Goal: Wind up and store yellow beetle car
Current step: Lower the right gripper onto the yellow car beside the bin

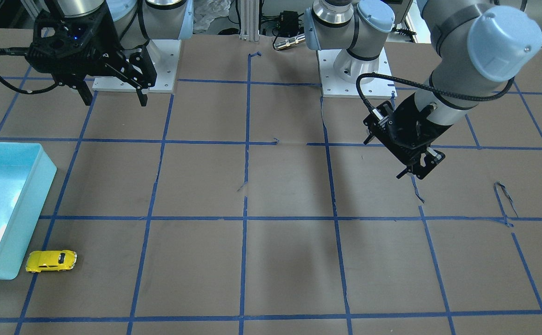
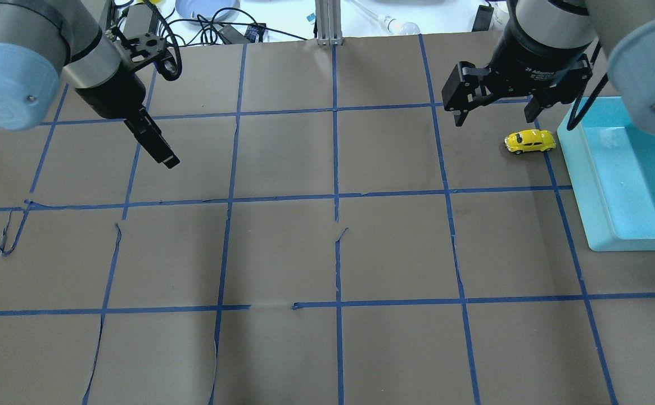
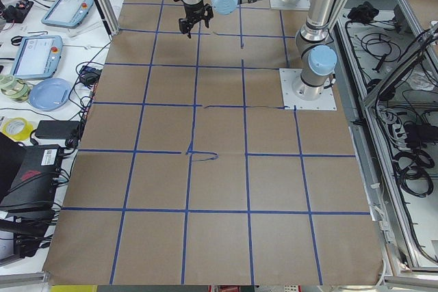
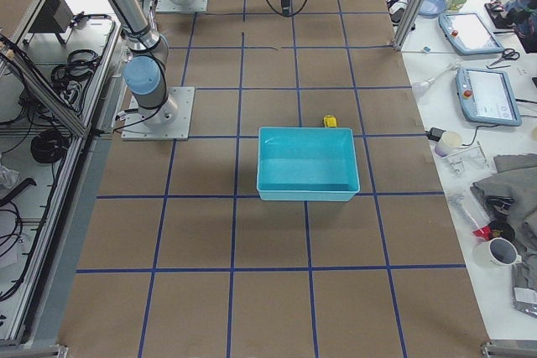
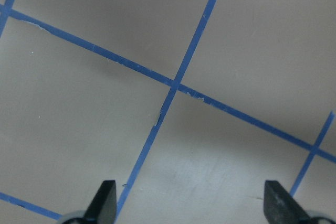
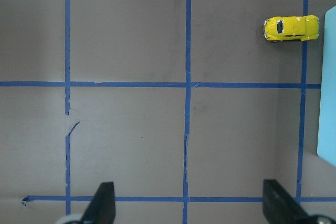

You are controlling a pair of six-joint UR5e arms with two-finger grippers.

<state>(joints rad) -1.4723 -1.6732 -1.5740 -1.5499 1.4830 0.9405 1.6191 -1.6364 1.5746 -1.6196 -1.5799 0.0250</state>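
Beside the teal bin (image 2: 583, 185), the yellow beetle car (image 2: 530, 140) sits upright; left hand (image 2: 167, 159) and right hand (image 2: 495, 119) gape wide, empty.

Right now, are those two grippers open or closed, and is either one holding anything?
Left gripper: open, holding nothing.
Right gripper: open, holding nothing; the yellow beetle car sits on the table.
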